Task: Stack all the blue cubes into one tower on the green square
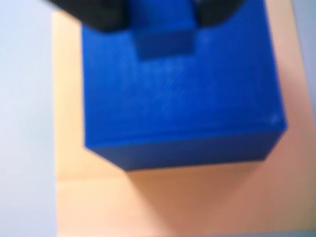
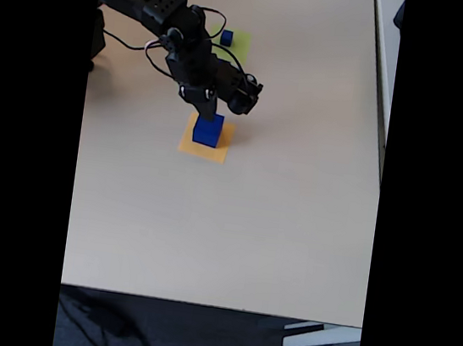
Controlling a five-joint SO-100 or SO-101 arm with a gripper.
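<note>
Fingers pinch small blue cube atop large, glossy blue cube.

The wrist view is soft and blurred throughout. There the black two-finger gripper is cut off by the top edge, and whether its fingers press the small glossy dark-blue cube between them cannot be told. Below it, the flat orange paper square is largely hidden under the large glossy dark-blue cube. In the fixed view, the arm partly covers the flat lime-green paper square behind the gripper, and a tiny dark-blue cube there is too small to make out.
</note>
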